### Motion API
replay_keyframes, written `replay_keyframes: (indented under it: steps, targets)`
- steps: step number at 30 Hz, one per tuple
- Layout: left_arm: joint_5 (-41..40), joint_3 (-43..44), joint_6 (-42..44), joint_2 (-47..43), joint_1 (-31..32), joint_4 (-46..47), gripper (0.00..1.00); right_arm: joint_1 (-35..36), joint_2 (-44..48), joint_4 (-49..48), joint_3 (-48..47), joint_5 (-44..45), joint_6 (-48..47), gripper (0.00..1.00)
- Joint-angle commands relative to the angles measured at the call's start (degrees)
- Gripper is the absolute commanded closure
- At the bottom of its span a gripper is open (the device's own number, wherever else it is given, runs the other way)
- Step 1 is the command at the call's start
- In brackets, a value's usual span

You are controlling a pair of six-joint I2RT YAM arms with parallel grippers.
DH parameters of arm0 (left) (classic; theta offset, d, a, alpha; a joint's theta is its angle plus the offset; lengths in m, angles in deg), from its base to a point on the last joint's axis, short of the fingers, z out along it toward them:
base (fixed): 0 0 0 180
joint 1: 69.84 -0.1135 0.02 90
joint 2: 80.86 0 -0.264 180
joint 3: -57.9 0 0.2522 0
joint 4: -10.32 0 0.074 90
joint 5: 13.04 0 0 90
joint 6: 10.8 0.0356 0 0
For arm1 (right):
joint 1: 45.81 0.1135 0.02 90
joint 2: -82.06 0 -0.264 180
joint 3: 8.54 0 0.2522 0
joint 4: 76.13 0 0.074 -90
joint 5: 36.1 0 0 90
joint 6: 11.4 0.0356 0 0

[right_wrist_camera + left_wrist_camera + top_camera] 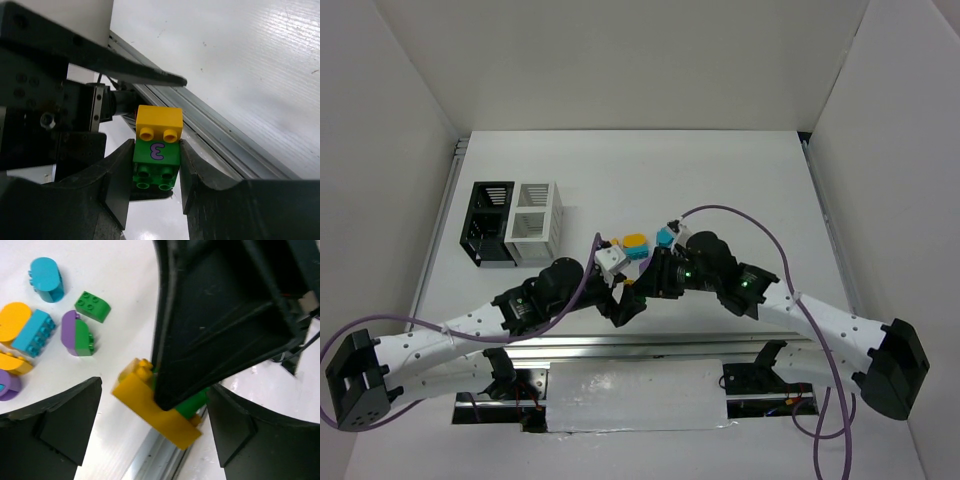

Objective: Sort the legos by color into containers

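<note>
Two slatted plastic boxes, a black container (487, 222) and a white container (533, 220), stand touching at the counter's (740, 180) far left. The right gripper (156, 150) is clamped on one glossy green brick (156, 167) with a studded yellow brick (159, 120) stuck to it, over the counter. The left gripper (155, 405) gapes wide around that pair. Seven loose legos lie beyond it, among them a teal cylinder (46, 279), a green block (92, 306) and a rounded purple-green piece (77, 333).
</note>
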Motion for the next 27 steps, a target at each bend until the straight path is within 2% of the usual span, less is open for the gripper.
replay_keyframes:
  steps: [1, 6, 9, 10, 12, 14, 16, 20, 24, 27]
  targets:
    - [-2.6, 2.3, -1.6, -1.3, 0.4, 1.7, 0.00, 0.8, 3.9, -8.8, 2.5, 0.9, -0.3, 1.00]
    - [-3.9, 7.0, -5.7, -3.2, 0.4, -3.4, 0.01, 0.1, 8.2, -8.9, 5.1, 9.2, -6.2, 1.00]
    - [-3.9, 10.2, -10.0, -5.3, 0.4, -8.2, 0.00, -1.5, 12.3, -11.1, 7.2, 9.0, -10.8, 1.00]
    - [-3.2, 10.7, -10.5, -5.8, 0.4, -9.2, 0.00, -2.3, 13.4, -11.7, 8.1, 8.1, -13.6, 1.00]
    - [3.1, 11.7, -11.2, -7.0, 0.4, -9.2, 0.00, -2.8, 16.5, -10.3, 8.2, 8.5, -15.5, 1.00]
    - [10.1, 12.8, -11.3, -7.2, 0.4, -9.2, 0.00, -3.8, 20.5, -10.8, 8.7, 5.5, -18.7, 1.00]
    - [13.1, 13.6, -12.4, -7.1, 0.3, -9.7, 0.00, -4.3, 25.5, -14.4, 9.7, -2.0, -21.9, 1.00]
    - [22.7, 13.8, -13.3, -8.1, 0.3, -6.5, 0.01, -4.3, 30.4, -15.6, 7.7, -7.8, -26.3, 1.00]
    - [25.9, 13.3, -13.6, -9.5, 0.3, -1.7, 0.03, -4.3, 30.0, -18.5, 5.3, -16.9, -25.8, 1.00]
    - [25.7, 14.1, -13.0, -9.3, 0.3, -2.2, 0.04, -4.3, 29.4, -21.9, 5.4, -19.1, -24.5, 1.00]
